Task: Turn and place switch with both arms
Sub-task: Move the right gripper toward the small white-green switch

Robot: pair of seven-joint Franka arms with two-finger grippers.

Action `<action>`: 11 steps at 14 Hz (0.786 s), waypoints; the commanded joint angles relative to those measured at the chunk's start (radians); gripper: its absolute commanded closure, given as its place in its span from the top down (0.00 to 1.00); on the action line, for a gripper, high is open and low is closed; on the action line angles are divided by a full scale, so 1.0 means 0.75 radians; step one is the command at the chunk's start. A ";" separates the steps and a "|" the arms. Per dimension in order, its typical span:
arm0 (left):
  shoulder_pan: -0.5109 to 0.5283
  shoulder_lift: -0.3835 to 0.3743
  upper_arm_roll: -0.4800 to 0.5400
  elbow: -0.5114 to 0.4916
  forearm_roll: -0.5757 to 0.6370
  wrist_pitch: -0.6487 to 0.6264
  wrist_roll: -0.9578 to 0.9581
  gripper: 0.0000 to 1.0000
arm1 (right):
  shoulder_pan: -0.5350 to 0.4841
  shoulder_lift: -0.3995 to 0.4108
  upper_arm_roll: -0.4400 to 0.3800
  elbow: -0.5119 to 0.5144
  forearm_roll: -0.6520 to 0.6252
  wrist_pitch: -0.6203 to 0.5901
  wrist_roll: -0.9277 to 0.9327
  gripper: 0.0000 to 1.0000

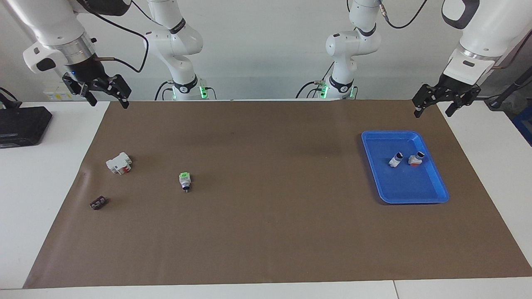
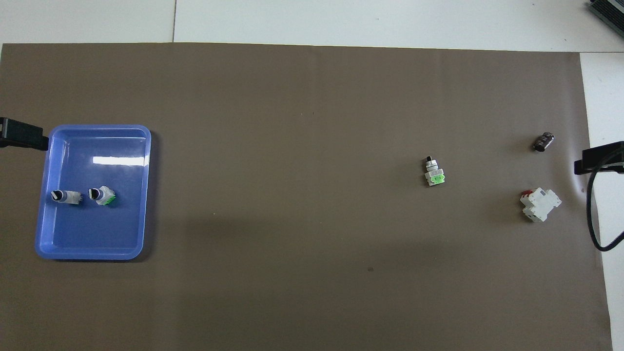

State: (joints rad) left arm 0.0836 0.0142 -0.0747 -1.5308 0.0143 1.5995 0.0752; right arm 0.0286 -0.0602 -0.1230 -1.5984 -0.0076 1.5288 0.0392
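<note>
The switch (image 1: 185, 181) (image 2: 434, 173), white with a bright green end and a dark knob, lies on its side on the brown mat, toward the right arm's end. Its knob points away from the robots. My right gripper (image 1: 109, 103) hangs open and empty in the air over the mat's side edge at that end. At the other end my left gripper (image 1: 433, 113) also hangs open and empty, over the mat's edge beside the blue tray (image 1: 432, 195) (image 2: 92, 254). The overhead view shows only one dark finger of each gripper, at its side edges.
Two small white switches (image 1: 395, 159) (image 1: 416, 158) lie in the tray. A larger white-and-red block (image 1: 119, 162) (image 2: 540, 204) and a small dark part (image 1: 98, 203) (image 2: 543, 142) lie on the mat near the right arm's end. A black box (image 1: 23, 124) sits off the mat.
</note>
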 commanded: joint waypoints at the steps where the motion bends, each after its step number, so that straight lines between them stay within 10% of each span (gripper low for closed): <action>1: 0.001 -0.035 -0.001 -0.039 0.010 0.003 -0.010 1.00 | -0.018 -0.028 0.021 -0.029 0.024 -0.011 -0.011 1.00; 11: 0.001 -0.035 -0.001 -0.039 0.010 0.003 -0.010 1.00 | 0.011 0.000 0.035 -0.157 0.027 0.219 -0.132 1.00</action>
State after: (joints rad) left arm 0.0836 0.0136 -0.0747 -1.5322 0.0143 1.5995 0.0752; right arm 0.0363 -0.0603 -0.1014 -1.6443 -0.0060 1.5965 -0.0318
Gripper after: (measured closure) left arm 0.000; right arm 0.000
